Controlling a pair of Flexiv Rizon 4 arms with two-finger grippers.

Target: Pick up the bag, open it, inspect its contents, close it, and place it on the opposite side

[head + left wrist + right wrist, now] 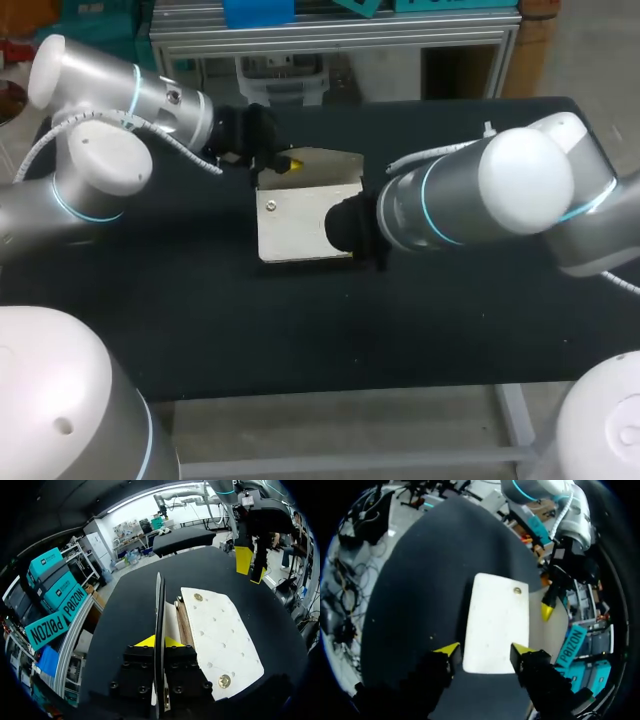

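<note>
Over white bag [300,225] on black table [300,330], right gripper [485,650]

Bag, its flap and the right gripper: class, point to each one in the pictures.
bag [495,620]: right wrist view, middle of its white face.
flap [159,605]: left wrist view, on its thin edge, seen end-on.
right gripper [485,651]: right wrist view, midway between its yellow tips.

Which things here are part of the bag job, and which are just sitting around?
Part of the job:
- white bag, lying flat
- its flap, upright, pinched in the left hand
- right hand, open over the bag's other end

Just there:
- black table under the bag
</note>
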